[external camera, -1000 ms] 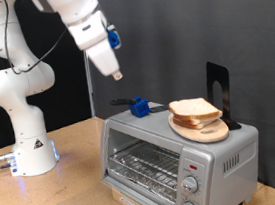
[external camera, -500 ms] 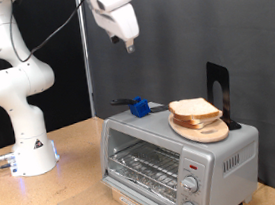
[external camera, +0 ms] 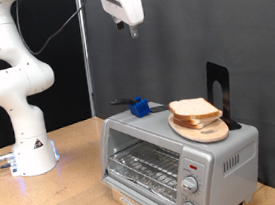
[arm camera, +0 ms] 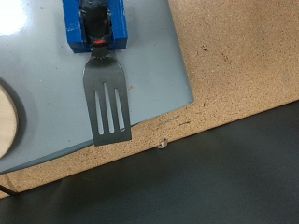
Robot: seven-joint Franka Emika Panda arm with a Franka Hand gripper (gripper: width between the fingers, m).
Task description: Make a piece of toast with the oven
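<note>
Pale bread atop oven, well below raised tool; tool's open.

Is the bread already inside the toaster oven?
No, the two slices of bread lie on the round wooden plate on top of the oven, and only the bare wire rack shows past the open glass door.

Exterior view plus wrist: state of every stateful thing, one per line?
Pincer: high above the oven, nothing between its fingers, open.
Boxy silver toaster oven: glass door open, wire rack bare.
Pale white bread slices: on the plate, untoasted.
Round wooden plate: on the oven's top, under the bread.
Dark slotted spatula: lying flat on the oven's top, blue holder at its handle.
</note>
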